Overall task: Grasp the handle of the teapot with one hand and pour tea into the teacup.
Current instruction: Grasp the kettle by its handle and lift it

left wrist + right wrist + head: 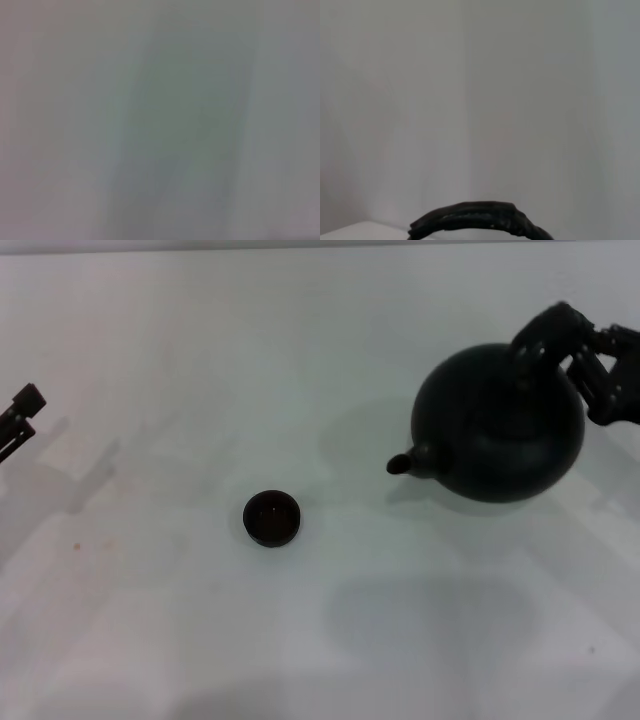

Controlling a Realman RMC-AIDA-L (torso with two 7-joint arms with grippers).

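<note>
Head view: right hand (560, 340) clamped on the handle (540, 335); teapot (498, 425) appears lifted, spout facing the teacup (271, 518), which sits well apart from it on the surface (320, 640), open room between. Left hand (20, 415) parked far beyond the teacup; gripper open.
Left wrist view: nothing resolvable.
Right wrist view: handle arc only.

The right gripper (590, 365) is showing black, jointed finger links with a blocky housing (matte finish). The left gripper (18, 420) is showing slim black bars with a square tip.
</note>
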